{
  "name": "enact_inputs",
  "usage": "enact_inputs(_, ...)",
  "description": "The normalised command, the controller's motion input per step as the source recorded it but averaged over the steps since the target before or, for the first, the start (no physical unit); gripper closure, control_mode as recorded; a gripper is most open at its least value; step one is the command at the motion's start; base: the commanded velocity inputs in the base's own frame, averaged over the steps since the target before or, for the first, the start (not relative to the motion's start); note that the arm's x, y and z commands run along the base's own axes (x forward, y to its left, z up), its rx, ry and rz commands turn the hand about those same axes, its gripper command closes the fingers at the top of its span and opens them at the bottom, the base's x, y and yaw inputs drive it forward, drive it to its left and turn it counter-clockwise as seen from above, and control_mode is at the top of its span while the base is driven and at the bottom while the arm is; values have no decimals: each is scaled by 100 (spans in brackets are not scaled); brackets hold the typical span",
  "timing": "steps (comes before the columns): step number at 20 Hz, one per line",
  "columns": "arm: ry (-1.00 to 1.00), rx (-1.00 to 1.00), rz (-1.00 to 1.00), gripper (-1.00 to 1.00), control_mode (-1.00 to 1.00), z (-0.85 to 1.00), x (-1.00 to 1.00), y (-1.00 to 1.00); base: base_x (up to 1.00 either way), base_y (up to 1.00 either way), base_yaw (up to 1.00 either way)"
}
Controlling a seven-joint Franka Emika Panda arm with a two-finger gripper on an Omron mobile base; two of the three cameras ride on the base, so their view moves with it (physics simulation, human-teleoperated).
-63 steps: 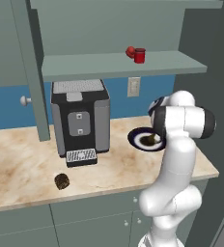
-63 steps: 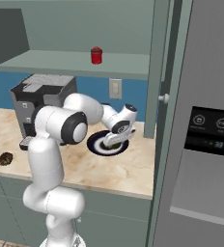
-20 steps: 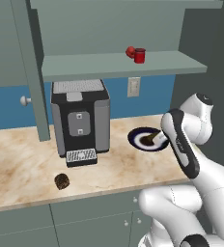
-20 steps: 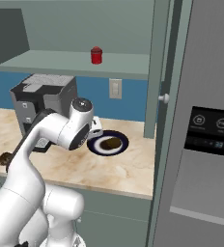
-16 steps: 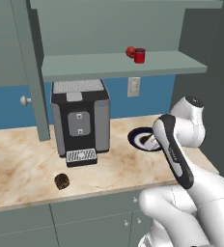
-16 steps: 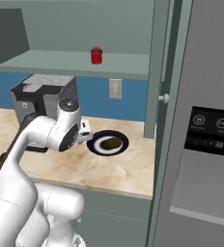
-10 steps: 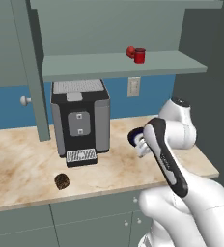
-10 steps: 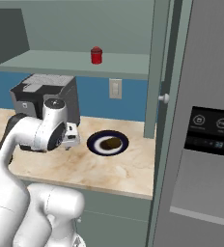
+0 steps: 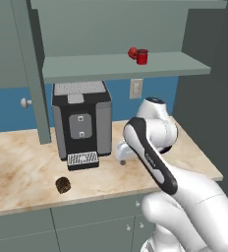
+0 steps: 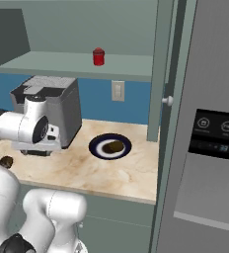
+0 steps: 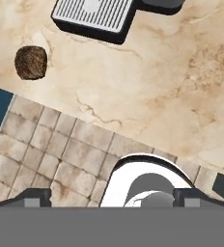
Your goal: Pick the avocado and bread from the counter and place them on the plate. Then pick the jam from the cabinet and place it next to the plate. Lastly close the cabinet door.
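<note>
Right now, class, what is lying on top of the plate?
On the plate lies one smooth olive-brown avocado, near its centre. The bread is not on it; it sits on the counter by the coffee machine.

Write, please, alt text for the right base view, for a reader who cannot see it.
A round navy-rimmed plate holding a smooth olive-brown avocado sits on a beige marble counter. The white robot arm reaches left, past a grey coffee machine; a small red jam jar stands on the shelf above.

We see a blue wall (image 9: 8,106) | a sandy stone counter (image 9: 22,167) | a black coffee machine (image 9: 81,123) | a tiled floor (image 11: 46,159)
</note>
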Motion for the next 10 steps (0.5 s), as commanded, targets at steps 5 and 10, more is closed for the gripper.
enact_inputs(5,-7,0,-37,-100,-100,-6,-34,50,0,0,0)
enact_inputs(10,-9,0,-38,-100,-100,-15,-19,58,0,0,0)
